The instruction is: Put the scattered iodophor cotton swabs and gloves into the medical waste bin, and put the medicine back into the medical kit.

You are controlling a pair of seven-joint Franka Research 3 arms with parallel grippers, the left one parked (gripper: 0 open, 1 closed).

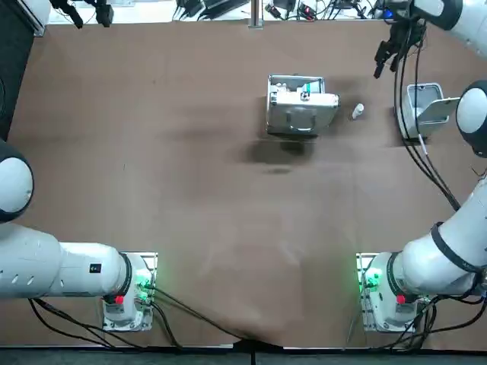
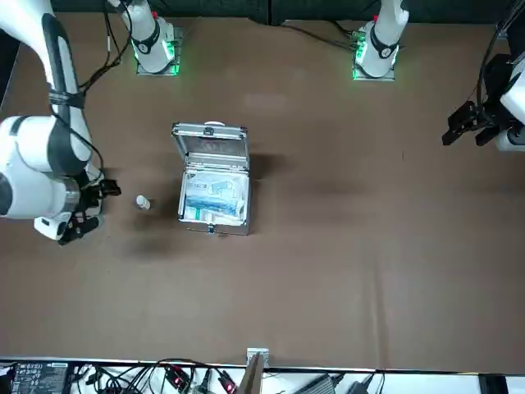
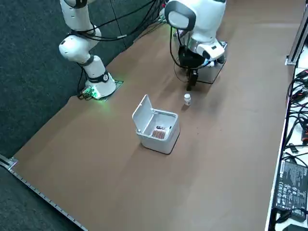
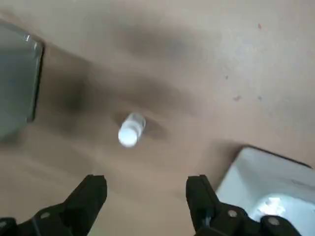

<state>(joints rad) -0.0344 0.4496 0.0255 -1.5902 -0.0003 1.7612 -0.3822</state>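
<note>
A small white medicine bottle (image 1: 357,112) lies on the brown table between the open silver medical kit (image 1: 300,106) and the white waste bin (image 1: 422,110). My right gripper (image 1: 380,61) hangs above the table just beyond the bottle, open and empty. In the wrist view the bottle (image 4: 130,130) lies ahead of the spread fingers (image 4: 92,195), with the kit's edge (image 4: 17,83) and a corner of the bin (image 4: 266,179) on either side. From the right side, the bin (image 3: 156,126) stands with its lid up and reddish-brown swabs (image 3: 159,131) inside; the bottle (image 3: 187,99) lies below the gripper (image 3: 191,83).
The kit (image 2: 213,182) holds white and blue packets, its lid (image 2: 210,139) propped up on the robot's side. The bottle (image 2: 143,202) lies near the gripper (image 2: 97,205). Cables and electronics run along the table's far edge (image 1: 251,21).
</note>
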